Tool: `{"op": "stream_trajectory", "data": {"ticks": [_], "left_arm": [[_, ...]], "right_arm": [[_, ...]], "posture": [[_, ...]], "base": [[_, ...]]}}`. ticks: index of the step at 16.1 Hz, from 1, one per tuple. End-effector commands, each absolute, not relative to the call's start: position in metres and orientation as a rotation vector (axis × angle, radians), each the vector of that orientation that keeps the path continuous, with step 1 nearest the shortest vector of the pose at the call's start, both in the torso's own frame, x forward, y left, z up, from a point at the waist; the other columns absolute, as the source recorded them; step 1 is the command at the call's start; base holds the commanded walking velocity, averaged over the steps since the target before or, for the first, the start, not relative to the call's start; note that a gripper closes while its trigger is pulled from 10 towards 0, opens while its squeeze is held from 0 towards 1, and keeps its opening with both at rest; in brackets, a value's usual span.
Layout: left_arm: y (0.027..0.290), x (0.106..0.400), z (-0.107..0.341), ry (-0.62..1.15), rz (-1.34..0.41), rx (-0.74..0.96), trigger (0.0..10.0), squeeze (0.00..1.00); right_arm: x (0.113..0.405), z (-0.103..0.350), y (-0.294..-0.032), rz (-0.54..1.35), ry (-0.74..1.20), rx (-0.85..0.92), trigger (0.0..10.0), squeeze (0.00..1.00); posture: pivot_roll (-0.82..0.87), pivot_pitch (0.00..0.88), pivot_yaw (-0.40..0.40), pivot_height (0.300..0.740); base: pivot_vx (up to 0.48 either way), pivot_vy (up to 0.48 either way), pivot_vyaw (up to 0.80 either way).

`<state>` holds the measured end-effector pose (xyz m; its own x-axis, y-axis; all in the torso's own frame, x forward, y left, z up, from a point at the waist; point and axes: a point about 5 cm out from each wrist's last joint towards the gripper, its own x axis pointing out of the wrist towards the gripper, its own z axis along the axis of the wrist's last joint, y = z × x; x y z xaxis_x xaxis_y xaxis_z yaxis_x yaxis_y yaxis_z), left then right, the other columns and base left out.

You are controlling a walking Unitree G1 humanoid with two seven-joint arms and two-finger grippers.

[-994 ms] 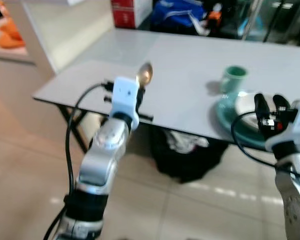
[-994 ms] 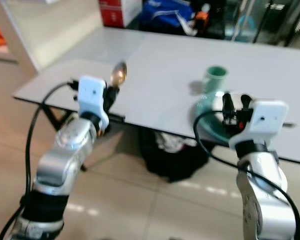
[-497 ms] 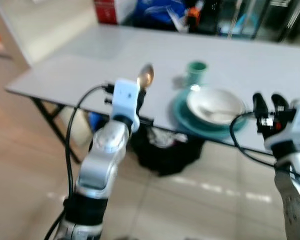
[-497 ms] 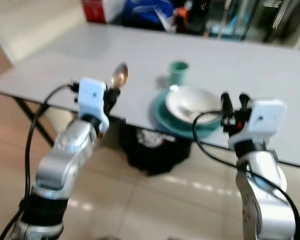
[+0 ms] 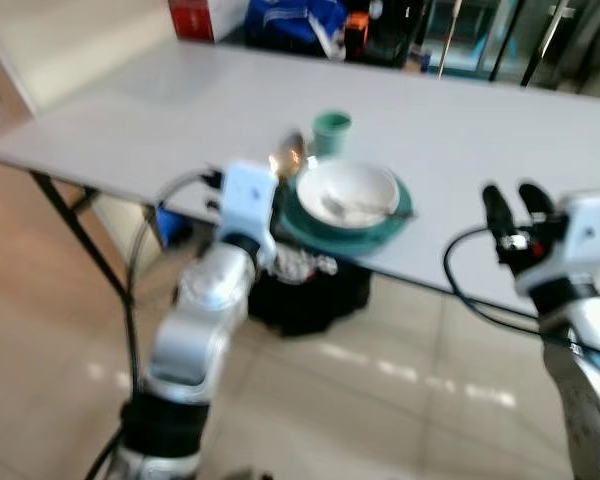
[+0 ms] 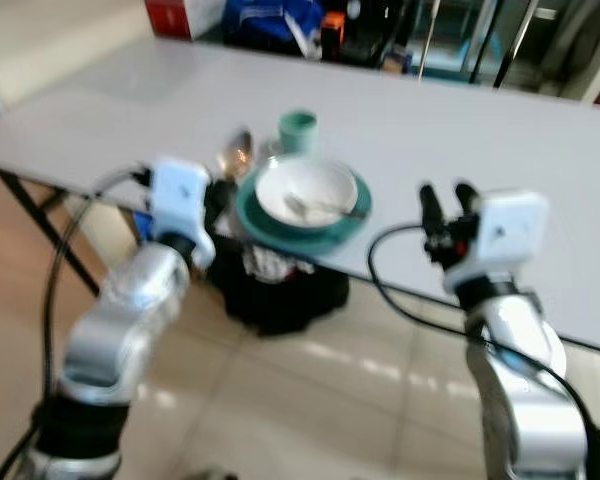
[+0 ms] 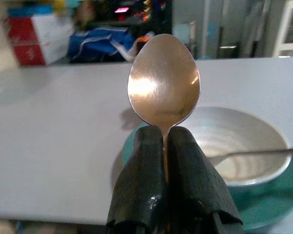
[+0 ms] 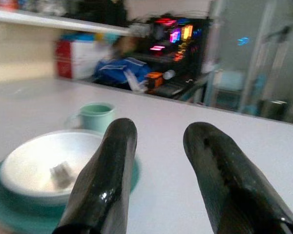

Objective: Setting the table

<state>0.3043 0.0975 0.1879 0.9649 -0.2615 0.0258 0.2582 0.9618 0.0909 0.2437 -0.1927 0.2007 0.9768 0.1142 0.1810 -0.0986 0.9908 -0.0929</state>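
Observation:
My left gripper (image 7: 163, 141) is shut on the handle of a metal spoon (image 7: 163, 80), held upright in front of the table's near edge, just left of the place setting. A white bowl (image 5: 347, 192) with a fork (image 5: 355, 208) in it rests on a teal plate (image 5: 302, 220). Just behind them stands a green mug (image 5: 331, 131). My right gripper (image 8: 158, 141) is open and holds nothing, raised to the right of the plate.
The grey table (image 5: 160, 110) stands on black legs (image 5: 75, 240) over a tiled floor. A dark bag (image 5: 305, 290) lies under it. Behind the table are a red box (image 5: 193, 18) and blue bags (image 5: 290, 20).
The camera has swung right, so the table and place setting now sit further left in view. Both grippers keep their pose, the spoon still held.

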Motion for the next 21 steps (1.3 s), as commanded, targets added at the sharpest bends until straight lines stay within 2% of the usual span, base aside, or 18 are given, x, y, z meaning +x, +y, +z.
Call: {"op": "stream_trajectory", "data": {"ticks": [1, 9, 15, 17, 21], "left_arm": [[0.101, 0.305, 0.187, -0.028, -0.24, 0.09, 10.0, 0.0], [0.125, 0.313, 0.193, -0.039, -0.137, 0.109, 10.0, 0.0], [0.133, 0.314, 0.205, -0.092, -0.12, 0.118, 10.0, 0.0], [0.131, 0.312, 0.211, -0.118, -0.145, 0.057, 10.0, 0.0], [0.127, 0.313, 0.217, -0.161, -0.174, 0.071, 10.0, 0.0]], "right_arm": [[0.244, 0.201, -0.19, 0.127, -0.183, -0.083, 10.0, 0.0], [0.25, 0.199, -0.175, 0.252, -0.177, -0.084, 10.0, 0.0], [0.249, 0.197, -0.167, 0.27, -0.18, -0.079, 10.0, 0.0], [0.248, 0.195, -0.166, 0.252, -0.184, -0.048, 10.0, 0.0], [0.25, 0.194, -0.168, 0.224, -0.176, -0.028, 10.0, 0.0]], "posture": [[-0.08, 0.04, 0.04, 0.74], [-0.05, 0.031, 0.025, 0.74], [-0.06, 0.015, 0.027, 0.74], [-0.05, 0.011, 0.027, 0.74], [-0.05, 0.008, 0.024, 0.74]], "base": [[0.0, -0.48, 0.8], [0.0, -0.48, 0.8], [0.0, -0.48, 0.8], [0.0, 0.0, 0.4], [0.0, 0.0, 0.0]]}}
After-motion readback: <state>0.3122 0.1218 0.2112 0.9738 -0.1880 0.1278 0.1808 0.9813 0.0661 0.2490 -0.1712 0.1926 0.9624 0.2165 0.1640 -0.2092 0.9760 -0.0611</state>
